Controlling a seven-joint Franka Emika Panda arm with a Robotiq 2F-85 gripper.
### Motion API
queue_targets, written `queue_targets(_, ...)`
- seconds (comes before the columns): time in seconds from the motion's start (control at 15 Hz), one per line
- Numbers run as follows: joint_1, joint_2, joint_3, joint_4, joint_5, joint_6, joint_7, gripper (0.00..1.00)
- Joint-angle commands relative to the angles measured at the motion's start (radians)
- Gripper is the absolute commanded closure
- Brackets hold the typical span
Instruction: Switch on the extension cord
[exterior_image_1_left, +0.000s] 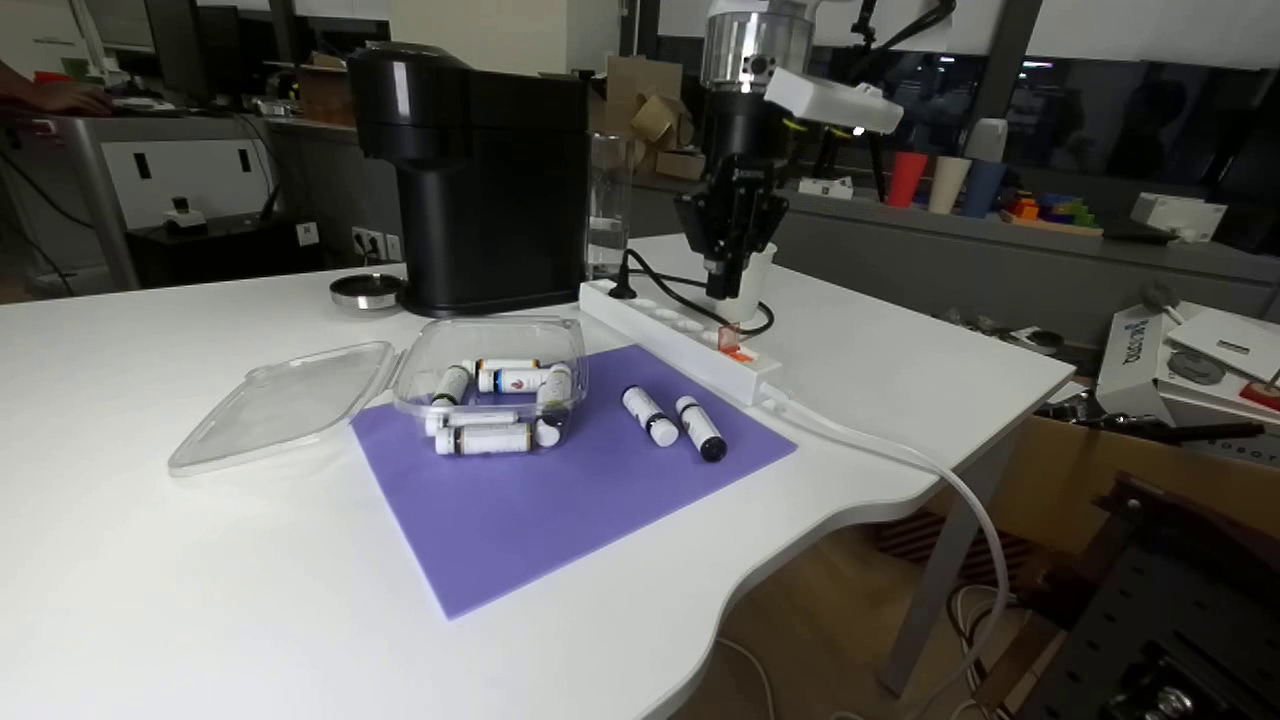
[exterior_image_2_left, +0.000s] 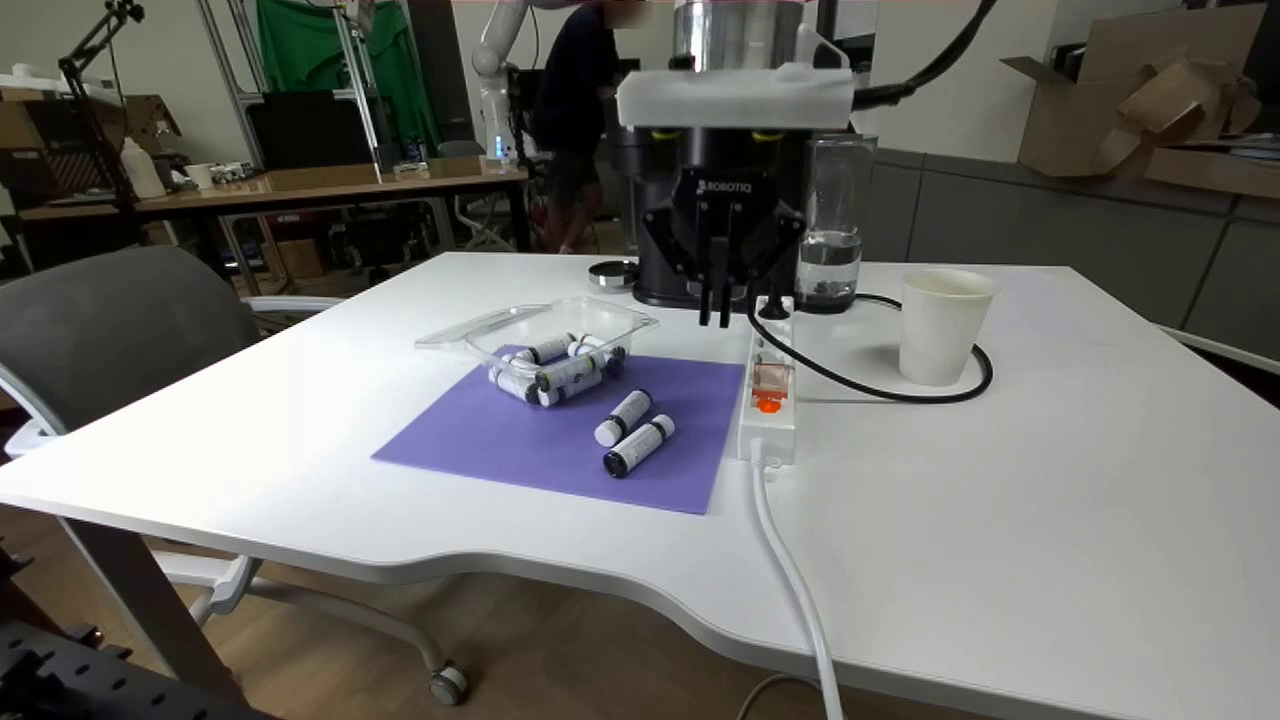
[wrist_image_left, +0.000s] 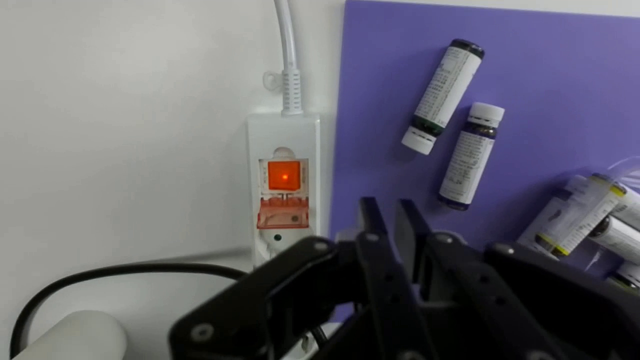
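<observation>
On my screen the white table (exterior_image_1_left: 150, 560) is very bright in both exterior views, pale and almost without detail, while the room (exterior_image_1_left: 340, 185) behind is dim. The dark windows (exterior_image_1_left: 1180, 130) show small bright spots. I see a soft shadow just beside the cup (exterior_image_2_left: 937, 335). In my wrist view the table looks more grey, the switch (wrist_image_left: 284, 176) glows orange, and the gripper (wrist_image_left: 390, 204), nearly black, is blurred, so its edges I cannot read well.

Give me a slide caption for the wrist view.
Gripper near the extension cord, whose raised cover bares the orange switch; two loose vials lie on the purple mat.
</observation>
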Motion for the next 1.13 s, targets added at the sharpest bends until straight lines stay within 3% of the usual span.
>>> queue_targets(0.0,0.059,-0.09,-0.052,-0.011,-0.081,-0.103,0.105,0.53)
queue_targets(0.47,0.129,-0.173,-0.1,0.006,-0.225,-0.176,0.334,0.05)
queue_targets(0.6,0.137,-0.19,-0.104,-0.006,-0.245,-0.142,0.383,0.0)
queue_targets(1.07,0.148,-0.212,-0.116,-0.024,-0.291,-0.046,0.503,0.0)
